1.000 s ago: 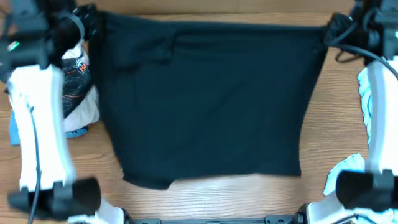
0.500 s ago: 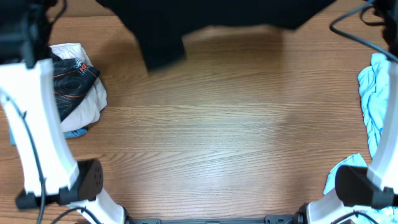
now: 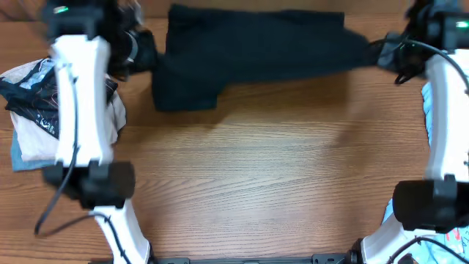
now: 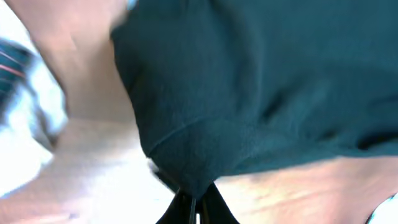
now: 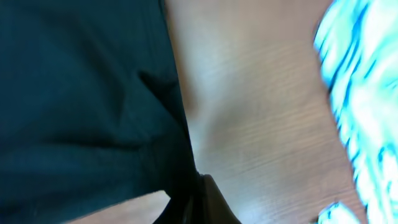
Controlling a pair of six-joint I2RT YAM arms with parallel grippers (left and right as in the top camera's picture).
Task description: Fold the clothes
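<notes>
At the far edge of the table (image 3: 249,176), a dark garment (image 3: 256,44) is stretched between the two grippers. One end is pinched by the left gripper (image 4: 194,202), clamped on a bunched corner. The other end is pinched likewise by the right gripper (image 5: 198,198). The held ends of the cloth are well above the wood.

The step in hand is judged to be the laying-out before a fold. Next, the garment would need to be drawn flat toward the table's middle. Both ends should be moved together, clear of the pile (image 3: 44,103) at left and the blue cloth (image 5: 360,87) at right.
</notes>
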